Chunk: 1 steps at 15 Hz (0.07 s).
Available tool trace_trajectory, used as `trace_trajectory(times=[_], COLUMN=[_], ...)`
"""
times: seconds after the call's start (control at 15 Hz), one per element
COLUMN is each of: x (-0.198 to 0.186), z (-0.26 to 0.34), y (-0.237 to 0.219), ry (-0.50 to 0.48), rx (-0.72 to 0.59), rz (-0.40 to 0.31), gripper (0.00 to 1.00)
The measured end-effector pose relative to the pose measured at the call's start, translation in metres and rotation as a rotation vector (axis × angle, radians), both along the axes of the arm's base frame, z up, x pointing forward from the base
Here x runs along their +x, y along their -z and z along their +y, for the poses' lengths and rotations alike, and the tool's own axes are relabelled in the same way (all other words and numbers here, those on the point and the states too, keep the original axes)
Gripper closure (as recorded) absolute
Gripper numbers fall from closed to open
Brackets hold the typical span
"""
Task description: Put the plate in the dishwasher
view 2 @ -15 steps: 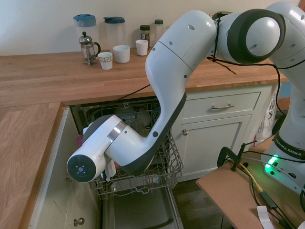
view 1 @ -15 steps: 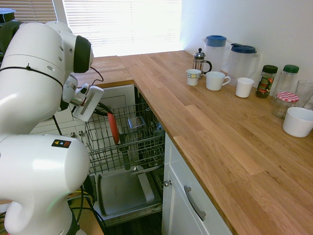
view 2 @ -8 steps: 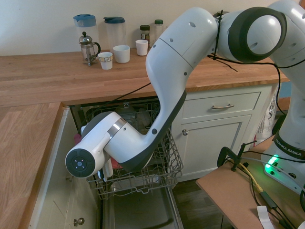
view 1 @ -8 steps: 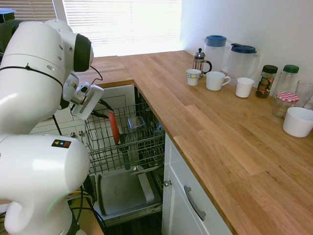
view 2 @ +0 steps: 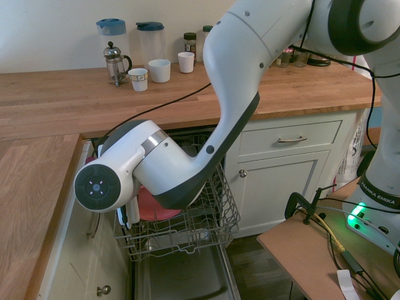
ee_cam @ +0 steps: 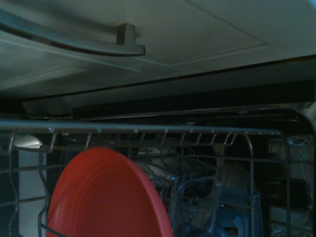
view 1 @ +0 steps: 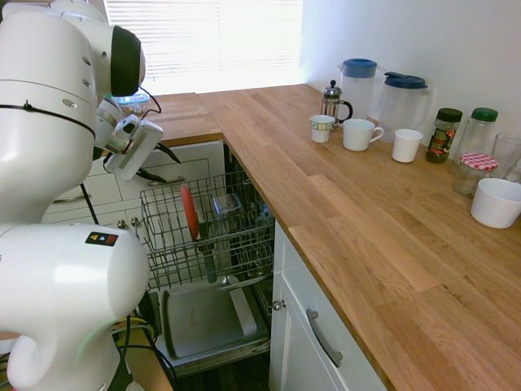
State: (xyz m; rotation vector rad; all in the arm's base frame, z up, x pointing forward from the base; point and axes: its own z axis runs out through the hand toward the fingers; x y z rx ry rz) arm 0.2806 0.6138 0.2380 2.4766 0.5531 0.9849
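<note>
The coral-red plate (view 1: pixel 189 212) stands on edge between the wires of the grey rack (view 1: pixel 236 244), which is pulled out of the dishwasher over its lowered door (view 1: pixel 203 322). My gripper (view 1: pixel 160 163) hangs above and to the left of the plate, clear of it, open with nothing between its dark fingers. From the other side, the plate (view 2: pixel 153 205) shows as a red patch under the arm's wrist, which hides the fingers. The wrist view looks down on the plate (ee_cam: pixel 103 197) and the rack's top rail (ee_cam: pixel 148 130).
On the wooden counter (view 1: pixel 366 228) stand a French press (view 1: pixel 332 99), two jugs (view 1: pixel 399 98), three mugs (view 1: pixel 358 134), jars (view 1: pixel 444 134) and a white bowl (view 1: pixel 496 202). White cabinet fronts flank the dishwasher; a drawer handle (ee_cam: pixel 74 44) is close above the rack.
The gripper has let go of the plate's top edge and risen up and away to the left. The plate stays standing in the rack.
</note>
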Motion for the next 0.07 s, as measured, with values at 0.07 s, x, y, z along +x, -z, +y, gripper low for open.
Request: trace_trajectory(times=[0.07], x=[-0.0055], z=[0.0011], y=[-0.0145], ry=[0.001], rx=[0.012], rz=[0.002], gripper=[0.0])
